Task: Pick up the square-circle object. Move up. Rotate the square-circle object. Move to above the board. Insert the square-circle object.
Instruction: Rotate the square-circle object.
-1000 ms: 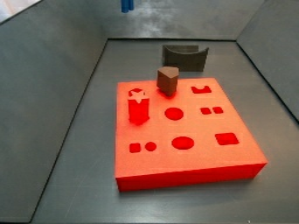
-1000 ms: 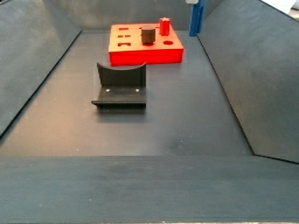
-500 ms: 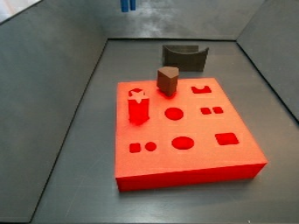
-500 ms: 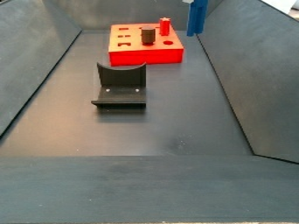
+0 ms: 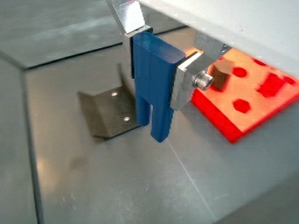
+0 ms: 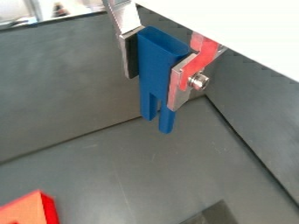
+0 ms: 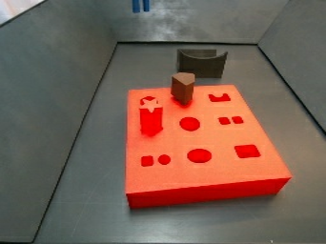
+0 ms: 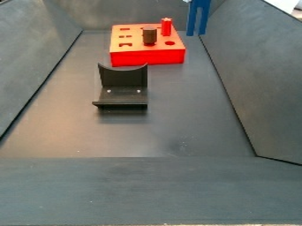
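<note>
The square-circle object (image 5: 152,83) is a narrow bright blue block with two short prongs pointing down. My gripper (image 5: 158,57) is shut on it, silver fingers (image 5: 128,22) on both flat sides; it also shows in a wrist view (image 6: 155,79) with the gripper (image 6: 156,61) around it. In both side views the block hangs high at the frame's top edge (image 7: 140,6) (image 8: 200,15), beside and above the board's far end. The board (image 7: 204,186) is a flat red slab with cut-out holes, also seen in a side view (image 8: 147,55) and a wrist view (image 5: 251,96).
A red peg (image 7: 149,116) and a brown angular peg (image 7: 184,89) stand in the board. The dark fixture (image 7: 201,62) stands on the floor next to the board, also in a side view (image 8: 120,86). Sloped grey walls (image 7: 64,67) enclose the floor.
The blue block, held in the gripper, has turned at the top edge of the side views. The board, pegs and fixture have not moved.
</note>
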